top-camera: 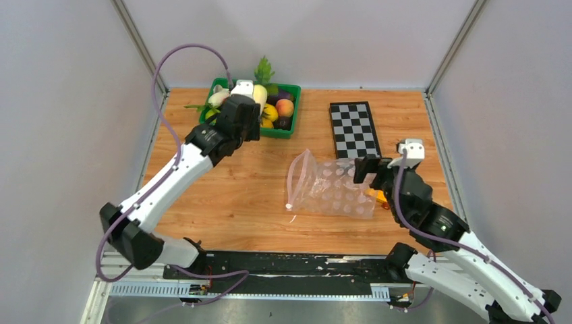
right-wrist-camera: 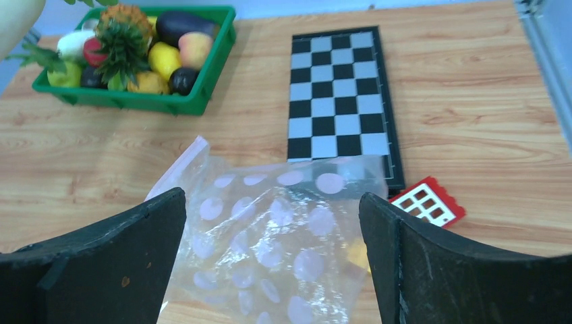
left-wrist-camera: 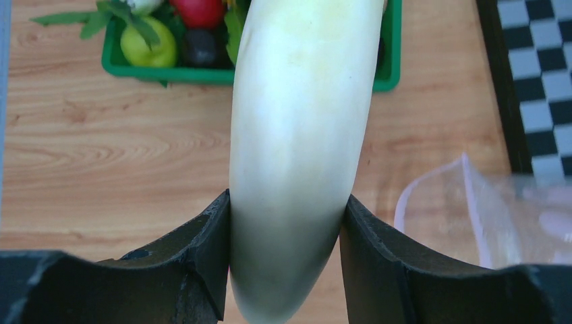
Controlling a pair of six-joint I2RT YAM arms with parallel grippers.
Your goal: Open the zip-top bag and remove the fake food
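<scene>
Far-left corner of the surface: green tray [top-camera: 295, 108] holding toy produce, namely pineapple [right-wrist-camera: 121, 40], green pear [left-wrist-camera: 148, 44], red apple [left-wrist-camera: 197, 10], yellow fruits, a peach and a dark eggplant [right-wrist-camera: 182, 23]. Leafy green pieces stick out over its rim.

Chessboard [top-camera: 354, 128] lies flat to the right of the tray, well apart from it.

Zip-top bag [top-camera: 334, 189] lies flat at centre-right. Its far edge reaches the board's near end. The mouth with the pink zip strip faces left and gapes open.

Red-and-yellow toy block [right-wrist-camera: 428, 202] sits just beside the bag's right end, at the board's near right corner. A yellow part shows through the plastic.

Left jaws: pinching the long white radish [left-wrist-camera: 297, 135] near one end, both pads against its sides. It is held over the tray's near side, and it blocks much of the left wrist view.

Right jaws: spread wide, holding nothing, poised over the bag's right end with the dotted plastic below and between them. They are not touching the plastic.
</scene>
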